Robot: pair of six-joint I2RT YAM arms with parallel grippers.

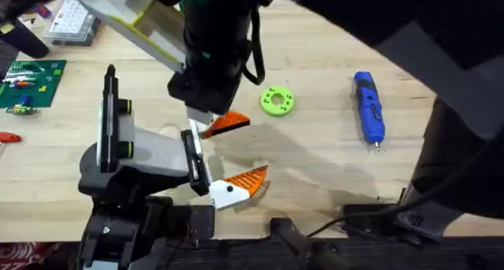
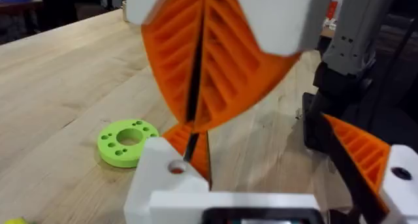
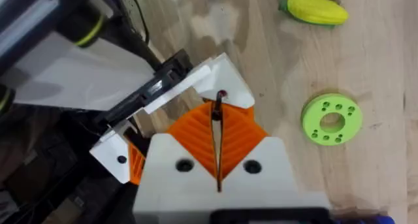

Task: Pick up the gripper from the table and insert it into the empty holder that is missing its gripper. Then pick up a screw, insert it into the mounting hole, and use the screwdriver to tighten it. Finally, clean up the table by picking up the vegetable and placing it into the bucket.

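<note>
Wedge (image 1: pixel 229 124) seated in its holder on the left gripper (image 2: pixel 193 136), the fingers wide apart.
The right gripper (image 3: pixel 217 110) is closed, on what I cannot tell. A tilted wedge could jam at the holder's mouth or slip from the pads. Beyond the holder, the ribbed finger (image 1: pixel 250 178) could get knocked.

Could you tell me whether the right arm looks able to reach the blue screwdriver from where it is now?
Probably yes. The screwdriver lies alone on bare table on the right side, with nothing around it. However, the right gripper seems shut on a small screw, which it would need to release first.
</note>
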